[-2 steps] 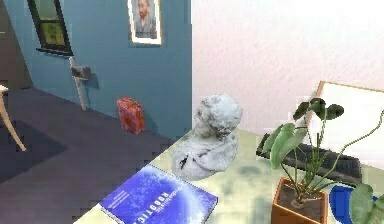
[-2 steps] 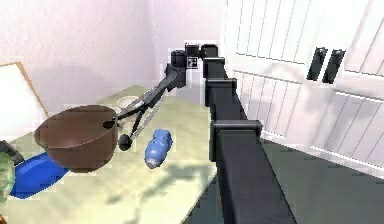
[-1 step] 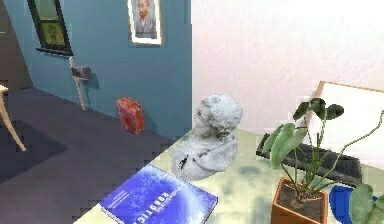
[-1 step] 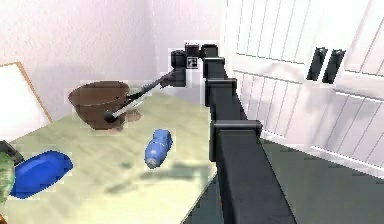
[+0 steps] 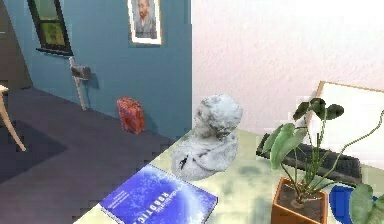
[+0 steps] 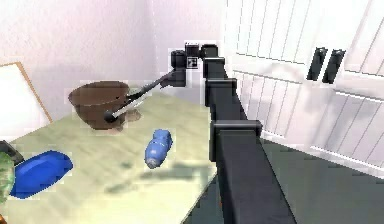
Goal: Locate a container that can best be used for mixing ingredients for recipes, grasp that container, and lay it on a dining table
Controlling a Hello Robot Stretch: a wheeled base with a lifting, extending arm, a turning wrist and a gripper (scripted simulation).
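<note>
Forward view first: a pale tabletop (image 5: 245, 185) carries 1 grey bust (image 5: 213, 135) by its left edge, and a blue book (image 5: 160, 200) lies at the near left corner. A potted plant (image 5: 305, 165) in a brown pot stands toward the near right. Beyond, a framed portrait (image 5: 146, 20) hangs on the blue wall and a red box (image 5: 130, 113) sits on the floor.

Over to the arm side view: the dark arm (image 6: 235, 140) reaches out past the tabletop's right edge. The gripper (image 6: 115, 118) has its 2 thin fingers down at the brown bowl (image 6: 98, 102), which stands toward the tabletop's far edge. Whether the gripper holds anything cannot be told. A blue bottle (image 6: 157, 148) lies near the right edge, and white doors (image 6: 300, 50) stand behind.
</note>
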